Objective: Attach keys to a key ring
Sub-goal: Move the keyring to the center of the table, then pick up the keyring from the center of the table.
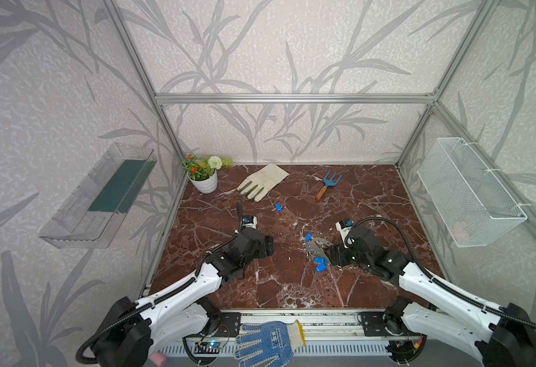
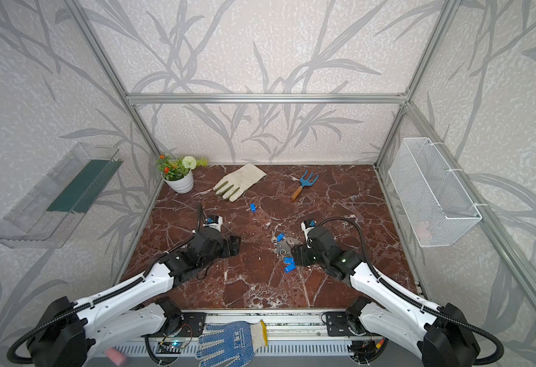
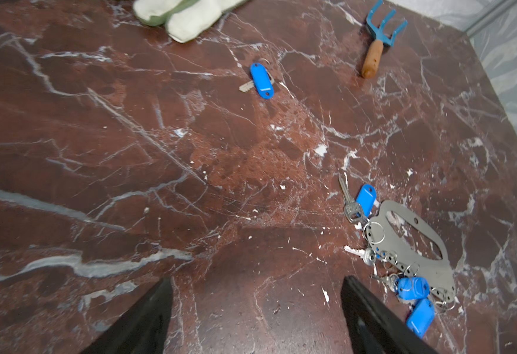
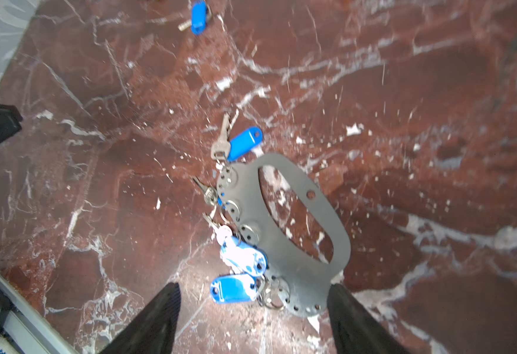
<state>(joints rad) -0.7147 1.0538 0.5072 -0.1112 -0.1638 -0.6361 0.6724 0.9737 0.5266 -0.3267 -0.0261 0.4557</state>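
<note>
Reaching in from the front edge, both arms lie low over the table (image 1: 292, 286) with elbows out and wrists turned inward, so the two heads face each other. The left pincer (image 3: 257, 280) hovers over bare marble, its fingers spread wide with nothing between them, well apart from the key ring (image 3: 429, 269). The right pincer (image 4: 254, 286) hangs directly over the near end of that flat grey plate, its fingers also spread. Between them lie the plate's end and one blue tag; I cannot tell whether a finger touches the plate.

The plate lies flat on the table, right of centre in both top views (image 1: 319, 246). Several of the keys (image 4: 245, 143), with blue tags, hang by wire rings from its edge holes and fan out beside it. A loose key (image 3: 262, 80) with its own blue tag lies alone farther back, toward the pale glove (image 1: 262, 182) and the garden fork (image 1: 328, 184).

From above, the right wrist covers the plate's near end, and the fingertips of both pincers are hard to make out against the black housings. In the right wrist view glare whitens one tag, the picture is soft, and the loose key sits at the very frame edge. In the left wrist view the glove shows only its fingertips.
</note>
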